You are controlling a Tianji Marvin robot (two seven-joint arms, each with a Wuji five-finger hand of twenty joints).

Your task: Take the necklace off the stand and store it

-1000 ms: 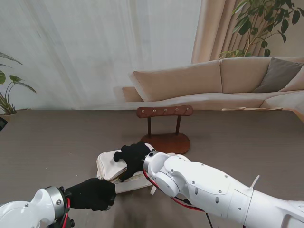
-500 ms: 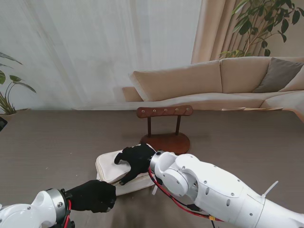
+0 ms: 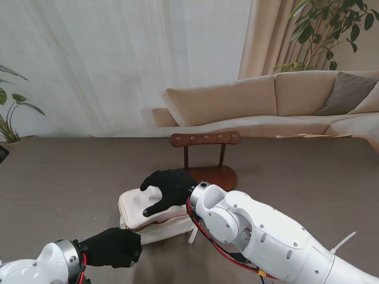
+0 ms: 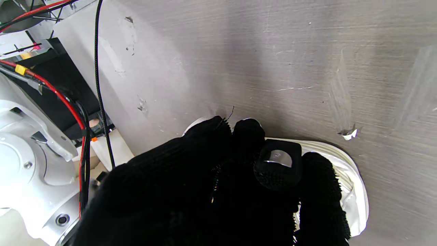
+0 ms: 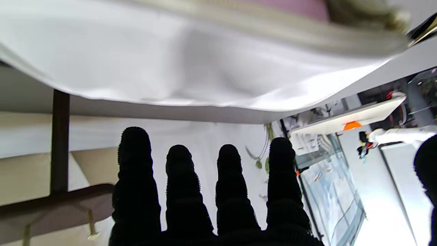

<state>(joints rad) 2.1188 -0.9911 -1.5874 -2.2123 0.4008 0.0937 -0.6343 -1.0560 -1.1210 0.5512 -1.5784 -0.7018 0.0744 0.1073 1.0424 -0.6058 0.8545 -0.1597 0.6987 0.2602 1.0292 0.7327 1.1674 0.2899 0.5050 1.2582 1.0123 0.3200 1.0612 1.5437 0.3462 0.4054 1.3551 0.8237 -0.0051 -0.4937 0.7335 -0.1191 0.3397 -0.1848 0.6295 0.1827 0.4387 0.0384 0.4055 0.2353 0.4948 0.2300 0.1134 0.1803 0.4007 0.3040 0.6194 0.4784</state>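
The wooden necklace stand stands at the table's middle with bare pegs; I see no necklace anywhere. A white pouch lies just nearer to me than the stand, its lid down and a pink lining showing in the seam. My right hand hovers over the lid, open, with its fingers straight and apart and the pouch close beyond them. My left hand is a shut fist at the pouch's near corner. From the left wrist, its curled fingers hide part of the pouch.
My big white right forearm crosses the near right of the table and hides that area. A beige sofa runs behind the table's far edge, with plants at both sides. The stand's post shows beside my right fingers.
My right hand has lifted off the pouch and moved a little farther from me, fingers spreading. The pouch lid is still down. My left fist has drawn slightly nearer to me.
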